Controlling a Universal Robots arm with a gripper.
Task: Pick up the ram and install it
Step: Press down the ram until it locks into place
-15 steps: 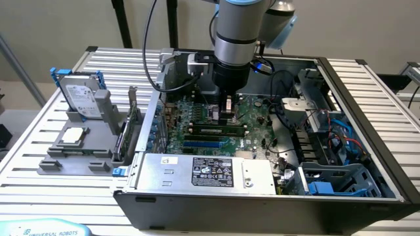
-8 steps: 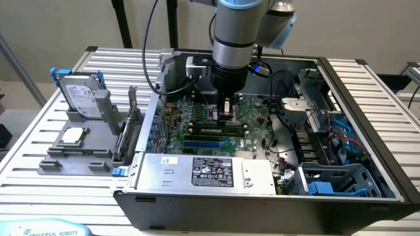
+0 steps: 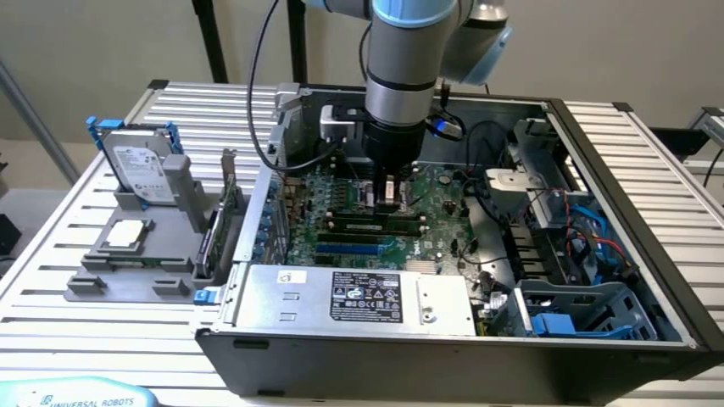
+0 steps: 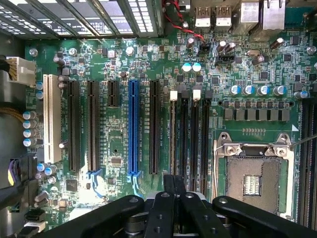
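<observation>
At frame centre, the black two-fingered gripper [image 3: 391, 197] seems clenched just above the long green ram stick [image 3: 370, 225], which probably already sits in its motherboard slot.

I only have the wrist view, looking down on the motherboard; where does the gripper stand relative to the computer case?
Observer: The gripper is down inside the open case, just above the middle of the motherboard.
Operator: What sits outside the case?
Observer: At the exterior view's left, a grey holder carries an upright hard drive and a square silver processor chip.
Operator: And along the case's side nearest that camera?
Observer: A silver power supply with a label.
</observation>
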